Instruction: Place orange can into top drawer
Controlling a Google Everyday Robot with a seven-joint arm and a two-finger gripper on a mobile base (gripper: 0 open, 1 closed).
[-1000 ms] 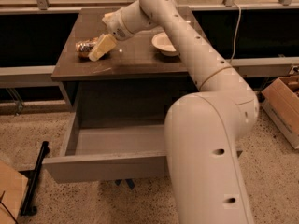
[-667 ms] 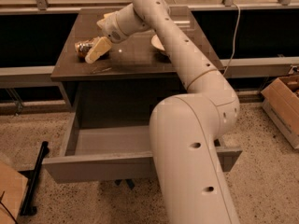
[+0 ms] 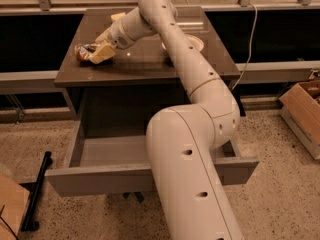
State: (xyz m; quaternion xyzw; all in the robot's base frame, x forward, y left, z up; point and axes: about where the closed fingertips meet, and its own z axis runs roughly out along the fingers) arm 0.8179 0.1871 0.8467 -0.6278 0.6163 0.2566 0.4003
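Observation:
The orange can [image 3: 83, 52] lies on its side at the left of the dark cabinet top [image 3: 145, 64]. My gripper [image 3: 103, 53] reaches in from the right and is right against the can's right end, low over the top. The top drawer [image 3: 102, 180] is pulled out wide below the cabinet top. Its light grey inside [image 3: 115, 149] shows nothing in it, and my arm hides its right part.
A white bowl [image 3: 198, 43] sits on the cabinet top, partly behind my arm. A pale yellow block [image 3: 118, 17] lies at the back of the top. A cardboard box [image 3: 304, 109] stands on the floor at right, and a black stand [image 3: 37, 194] at lower left.
My gripper has moved a little left and down, closer to the can. The can has shifted slightly left, and the drawer has not moved.

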